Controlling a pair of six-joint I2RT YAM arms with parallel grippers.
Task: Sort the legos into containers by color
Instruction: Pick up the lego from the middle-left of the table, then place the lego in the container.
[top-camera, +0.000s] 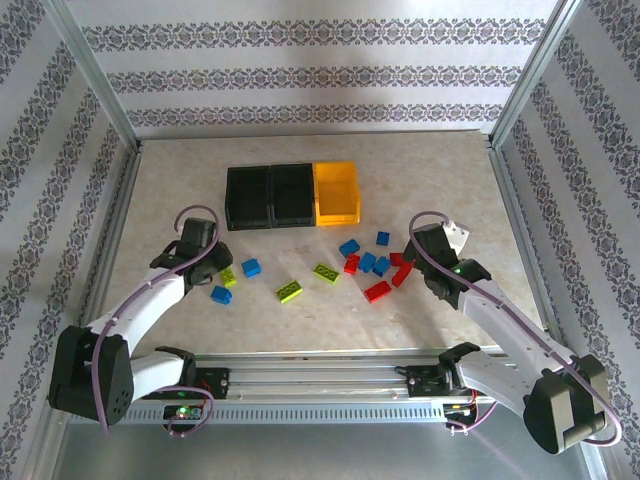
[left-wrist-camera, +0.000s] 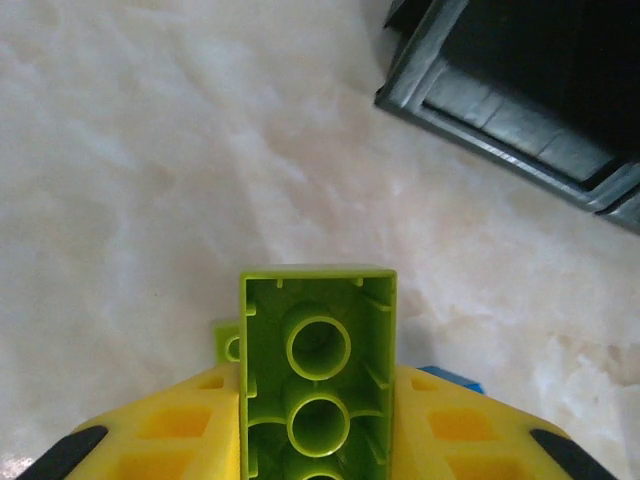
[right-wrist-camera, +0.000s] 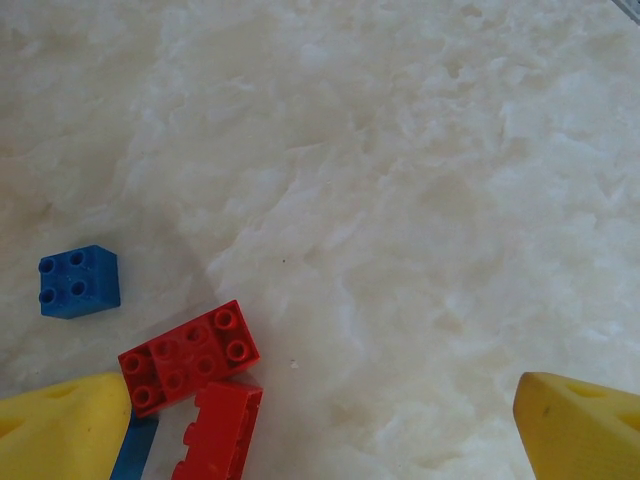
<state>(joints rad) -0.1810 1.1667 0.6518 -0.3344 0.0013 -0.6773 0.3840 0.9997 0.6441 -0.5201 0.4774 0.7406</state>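
The left wrist view has my left gripper (left-wrist-camera: 318, 405) shut on a lime green lego (left-wrist-camera: 318, 350), hollow underside toward the camera, just above the tabletop. From above, that gripper (top-camera: 212, 262) hangs left of the loose legos, a short way in front of the containers: two black bins (top-camera: 248, 196) and a yellow-orange bin (top-camera: 337, 190) in a row. My right gripper (right-wrist-camera: 320, 440) stands open over bare table, with two red legos (right-wrist-camera: 190, 355) and a blue one (right-wrist-camera: 80, 282) by its left finger. It (top-camera: 418, 262) hovers at the right edge of a red and blue cluster (top-camera: 375, 265).
Loose lime legos (top-camera: 290, 290) (top-camera: 325, 272) and blue ones (top-camera: 251, 267) (top-camera: 220, 294) lie in the middle of the table. A black bin's corner (left-wrist-camera: 520, 100) lies ahead and right of the left gripper. Metal frame posts (top-camera: 520, 95) edge the table.
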